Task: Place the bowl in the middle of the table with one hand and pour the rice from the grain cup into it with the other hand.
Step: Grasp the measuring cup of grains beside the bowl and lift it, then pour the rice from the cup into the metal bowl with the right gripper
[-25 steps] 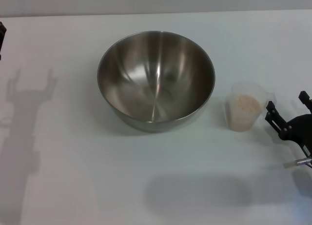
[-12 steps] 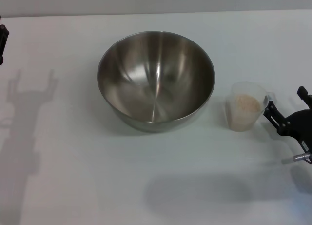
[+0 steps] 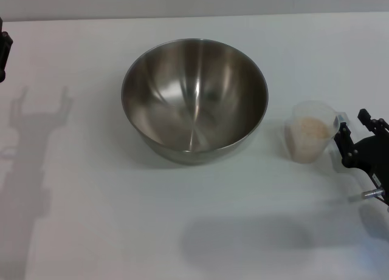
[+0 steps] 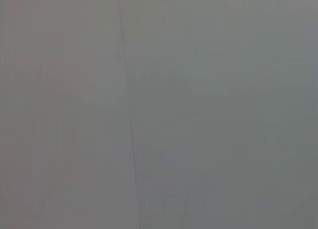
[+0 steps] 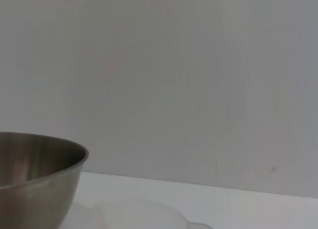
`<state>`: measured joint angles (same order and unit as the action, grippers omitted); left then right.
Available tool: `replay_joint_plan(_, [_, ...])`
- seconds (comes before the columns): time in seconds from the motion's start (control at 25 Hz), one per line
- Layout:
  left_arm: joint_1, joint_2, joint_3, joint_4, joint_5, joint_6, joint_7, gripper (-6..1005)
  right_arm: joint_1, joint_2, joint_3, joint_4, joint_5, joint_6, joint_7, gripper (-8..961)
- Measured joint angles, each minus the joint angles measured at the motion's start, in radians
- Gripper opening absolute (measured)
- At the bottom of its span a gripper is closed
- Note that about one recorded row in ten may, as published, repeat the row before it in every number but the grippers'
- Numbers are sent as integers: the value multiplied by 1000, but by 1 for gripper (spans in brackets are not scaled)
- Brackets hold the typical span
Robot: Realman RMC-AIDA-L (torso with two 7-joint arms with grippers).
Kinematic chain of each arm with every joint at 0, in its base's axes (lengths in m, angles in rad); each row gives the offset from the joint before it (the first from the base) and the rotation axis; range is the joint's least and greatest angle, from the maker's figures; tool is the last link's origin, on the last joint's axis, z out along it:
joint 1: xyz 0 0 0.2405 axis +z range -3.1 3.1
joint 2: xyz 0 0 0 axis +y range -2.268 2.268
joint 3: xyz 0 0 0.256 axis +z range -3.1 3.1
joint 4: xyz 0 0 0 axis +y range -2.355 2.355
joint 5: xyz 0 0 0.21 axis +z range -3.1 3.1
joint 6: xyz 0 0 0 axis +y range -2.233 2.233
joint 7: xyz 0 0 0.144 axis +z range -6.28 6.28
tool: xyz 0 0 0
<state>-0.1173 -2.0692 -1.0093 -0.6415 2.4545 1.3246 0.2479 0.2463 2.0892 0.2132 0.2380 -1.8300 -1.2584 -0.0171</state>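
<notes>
The steel bowl (image 3: 194, 98) stands empty in the middle of the white table (image 3: 91, 219). The clear grain cup (image 3: 310, 137), holding pale rice (image 3: 309, 129), stands upright to the bowl's right. My right gripper (image 3: 354, 123) is at the table's right edge, its fingers just starting to close beside the cup's small side handle. The right wrist view shows the bowl's side (image 5: 35, 174) and the cup's rim (image 5: 139, 214) low in the picture. My left gripper (image 3: 3, 49) is parked at the far left edge, barely in view. The left wrist view shows only a grey surface.
A grey wall (image 3: 194, 0) runs along the table's far edge. The arms cast shadows (image 3: 33, 146) on the left and front of the table.
My right gripper has moved in toward the cup's handle and its fingers have just started to close. The cup has shifted slightly to the right. The bowl and left arm have not moved.
</notes>
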Motion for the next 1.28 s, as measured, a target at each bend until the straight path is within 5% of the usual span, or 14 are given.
replay_joint_plan(0.4, [-2,-1,3,5,0,1,-6,834,4,1,8,0,0,1,-5,244])
replay_joint_plan(0.48, [-1,-1,3,5,0,1,-6,834,3,2,10,0,0,-3,-6,28])
replay_joint_plan(0.72, [2,-2,3,5,-5,1,-7,834,-17,2,19,4,0,-79,-8,13])
replay_joint_plan(1.0, [5,-2,11,5,-6,-3,-7,834,-50,-5,37,-4,0,-322,-10,0])
replay_joint_plan(1.28, [4,-3,25,29,-8,-7,-9,834,36,-6,74,-31,0,-459,-130,1])
